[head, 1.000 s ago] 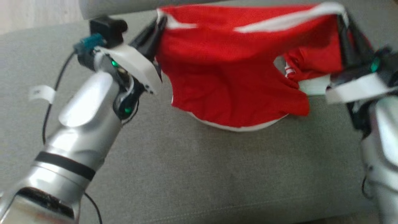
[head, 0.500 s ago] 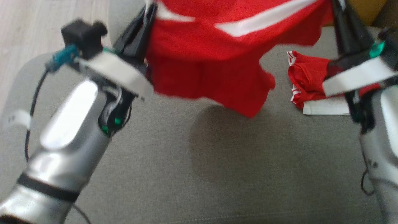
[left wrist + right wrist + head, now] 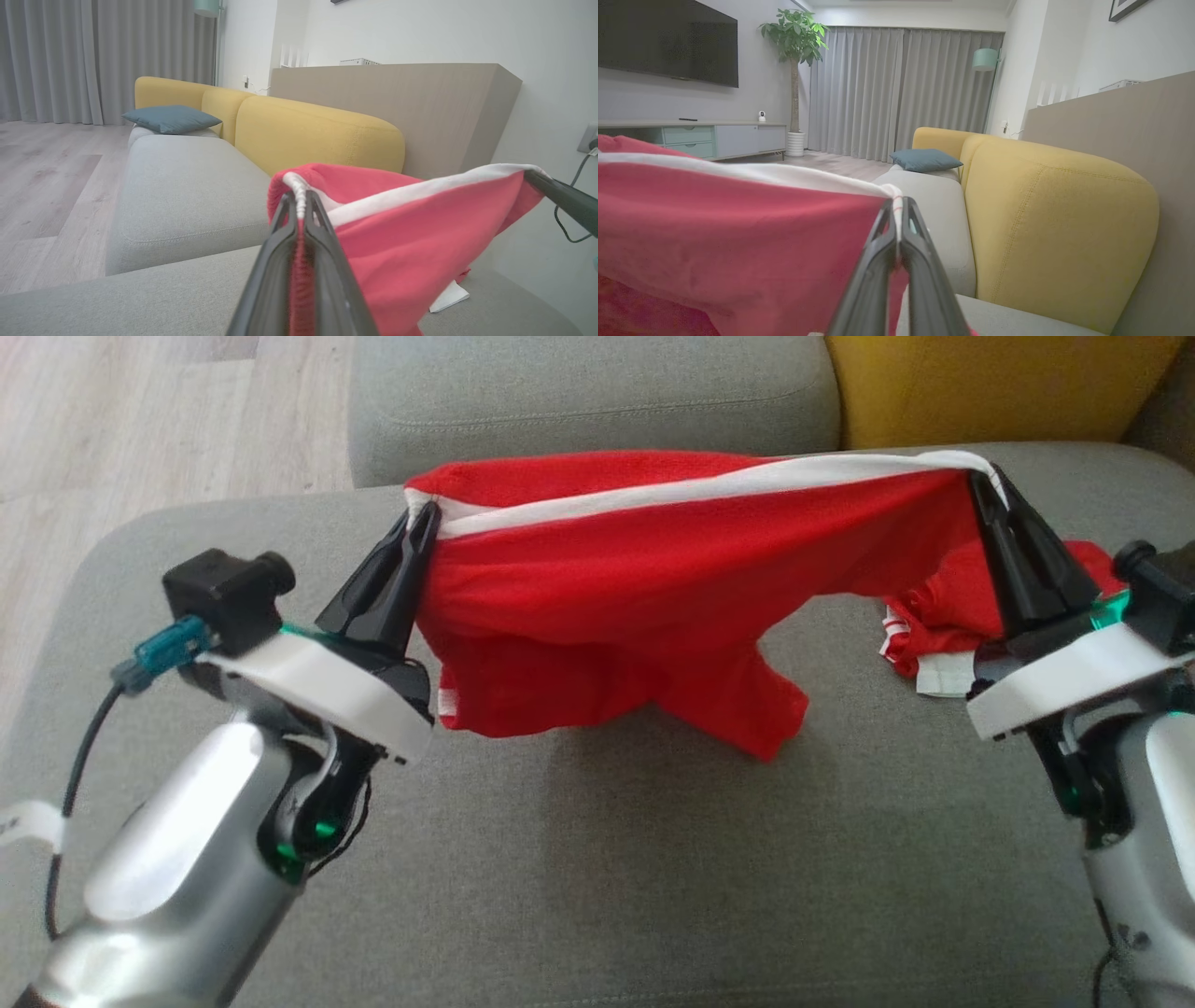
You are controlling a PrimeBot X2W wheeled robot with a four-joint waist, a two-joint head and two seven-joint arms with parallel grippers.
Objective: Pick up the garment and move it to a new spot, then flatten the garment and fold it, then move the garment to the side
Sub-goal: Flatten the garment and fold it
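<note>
Above the grey fabric sofa seat (image 3: 597,877), your left gripper (image 3: 422,515) and right gripper (image 3: 980,483) each pinch the red cloth garment (image 3: 607,588) by its white-banded top edge, taut between them; seat runs broad underneath.

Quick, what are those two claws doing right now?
Left gripper: shut on the red garment, white band.
Right gripper: shut on the red garment, other end.

Above sofa seat (image 3: 597,877) the garment (image 3: 607,588) hangs strung L-R btwn left gripper (image 3: 422,515) at 10 o'clock & right gripper (image 3: 980,483) at 2, each pinching a top corner. Smaller heap (image 3: 934,616) on seat at 3, behind right gripper, poss. a separate item. Next cushion (image 3: 588,401) at 12; floor (image 3: 140,420) at 11.
</note>
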